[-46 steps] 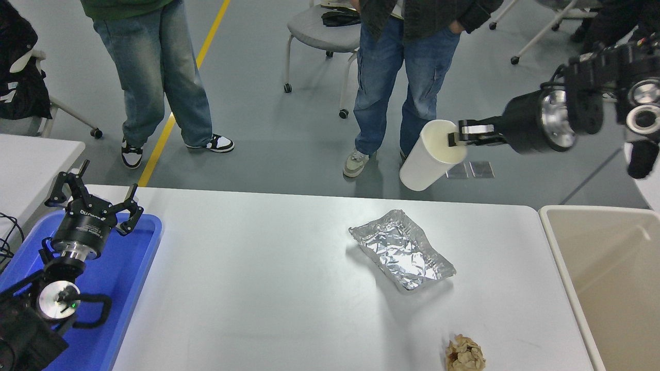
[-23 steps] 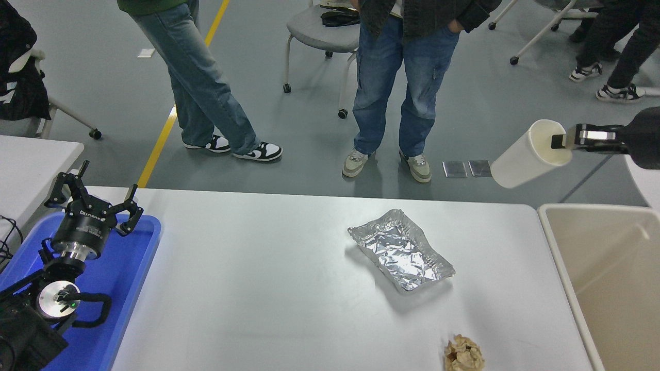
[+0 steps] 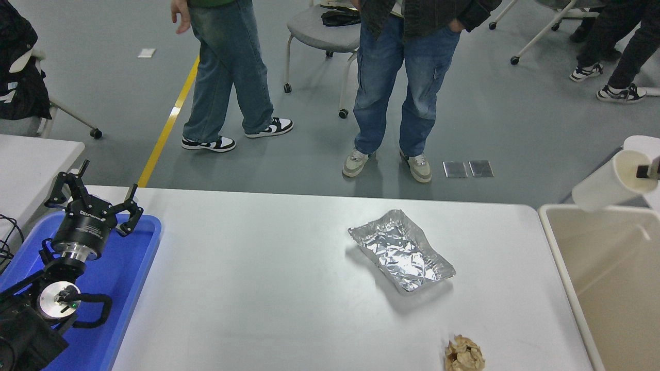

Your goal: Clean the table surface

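Moved since a second ago: the white paper cup point(image 3: 606, 184) has travelled from above the tabletop's far edge rightward to hang over the far rim of the beige bin point(image 3: 554, 242); the person in the light jeans point(image 3: 229, 77) has also walked to the right.
Tabletop point(image 3: 268, 278): the wide white surface fills the middle of the view, between the blue tray point(image 3: 131, 288) at its left end and the bin at its right end.
Still on it: a crumpled foil tray point(image 3: 402, 250) right of centre and a balled-up brown paper wad point(image 3: 464, 354) at the near edge, well apart from each other; both look like rubbish yet to be cleared.
Right hand point(image 3: 648, 170): only its tips show at the picture's right edge, clamped on the cup's rim, one finger inside the mouth.
Why held so: the cup is tilted, mouth toward the hand and base pointing down-left, probably because a rim pinch lets it drop straight into the bin on release.
Step in hand: likely the release over the bin; the cup sits close to the rim, so it may need carrying further in.
Left hand point(image 3: 95, 198): parked above the blue tray at lower left, fingers spread apart, empty.
Onlookers: another person point(image 3: 407, 77) stands beyond the far edge, clear of the arm's path.
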You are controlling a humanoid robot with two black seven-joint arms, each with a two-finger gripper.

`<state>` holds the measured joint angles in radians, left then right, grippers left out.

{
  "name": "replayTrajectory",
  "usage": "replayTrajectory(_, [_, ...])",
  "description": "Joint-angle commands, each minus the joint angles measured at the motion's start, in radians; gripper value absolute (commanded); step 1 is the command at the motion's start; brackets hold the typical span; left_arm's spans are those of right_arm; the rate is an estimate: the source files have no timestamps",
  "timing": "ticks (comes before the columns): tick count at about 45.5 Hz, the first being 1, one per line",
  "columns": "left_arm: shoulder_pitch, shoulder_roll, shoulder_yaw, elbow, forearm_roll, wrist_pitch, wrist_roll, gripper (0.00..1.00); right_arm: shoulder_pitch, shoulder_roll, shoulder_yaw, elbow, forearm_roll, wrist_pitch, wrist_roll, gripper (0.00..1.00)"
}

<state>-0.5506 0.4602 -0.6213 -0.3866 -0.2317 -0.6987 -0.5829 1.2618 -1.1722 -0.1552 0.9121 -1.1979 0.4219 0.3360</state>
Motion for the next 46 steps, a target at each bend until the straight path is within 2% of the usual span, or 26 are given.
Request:
replayTrajectory(1, [0.000,0.000,0.000,0.000,0.000,-0.001,0.000,1.00,-0.172,0.098,-0.003,-0.307,-0.022,-0.069,0.100,0.00])
replayTrajectory(9, [0.000,0.000,0.000,0.000,0.000,-0.001,0.000,1.00,-0.343,0.232,-0.007,-0.554,-0.011,-0.140,0.159,0.00])
replayTrajectory(15, [0.000,0.000,0.000,0.000,0.000,-0.001,-0.002,1.00,-0.447,0.371,-0.017,-0.774,0.003,-0.149,0.236,0.00])
replayTrajectory(20, [0.000,0.000,0.000,0.000,0.000,0.001,-0.002,1.00,-0.505,0.460,-0.018,-0.898,0.017,-0.160,0.255,0.00])
replayTrajectory(29, [0.001,0.000,0.000,0.000,0.000,-0.001,-0.002,1.00,-0.571,0.535,-0.017,-0.923,0.027,-0.221,0.233,0.00])
replayTrajectory(38, [0.000,0.000,0.000,0.000,0.000,0.001,-0.002,1.00,-0.636,0.620,-0.018,-0.955,0.095,-0.278,0.143,0.00])
replayTrajectory(46, [0.000,0.000,0.000,0.000,0.000,-0.001,-0.002,1.00,-0.642,0.631,-0.018,-0.957,0.112,-0.316,0.098,0.00])
